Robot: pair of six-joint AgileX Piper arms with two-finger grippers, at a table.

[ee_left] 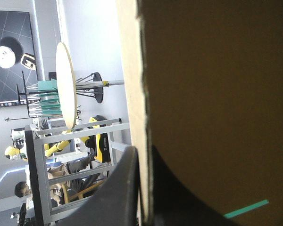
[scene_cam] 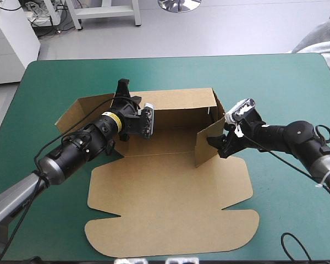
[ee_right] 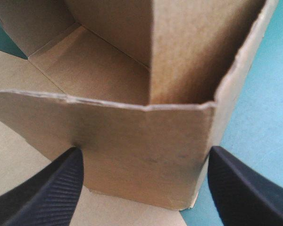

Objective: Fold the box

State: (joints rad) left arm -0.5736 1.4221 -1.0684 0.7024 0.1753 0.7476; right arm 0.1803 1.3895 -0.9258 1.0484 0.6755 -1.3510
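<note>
- The brown box [scene_cam: 165, 187], a cut sheet of corrugated board, sits at the middle of the table's teal-green cover [scene_cam: 275, 82], part-way set up.
- Its long back wall [scene_cam: 181, 104] stands upright at the 12 o'clock side. The floor panel lies flat just in front of it.
- At 3 o'clock a short side wall [scene_cam: 209, 144] is raised and angled inward. The right wrist view shows it meeting a second upright panel at a corner.
- The broad lid [scene_cam: 170, 220] lies flat toward 6 o'clock, with rounded tabs on its near edge and notches at both sides.
- At 9 o'clock the other side panel spreads outward, lower than the back wall.
- The left gripper [scene_cam: 122, 93], with broad black fin-shaped fingers, is at the box's 10 o'clock corner. It is clamped on the box, a thin board edge pinched between the two fingers [ee_left: 118, 193].
- The right gripper [scene_cam: 219, 147] is at 3 o'clock, against the raised side wall. Its black fingers [ee_right: 47, 188] stand wide apart, with the wall's outer face just ahead of them.
</note>
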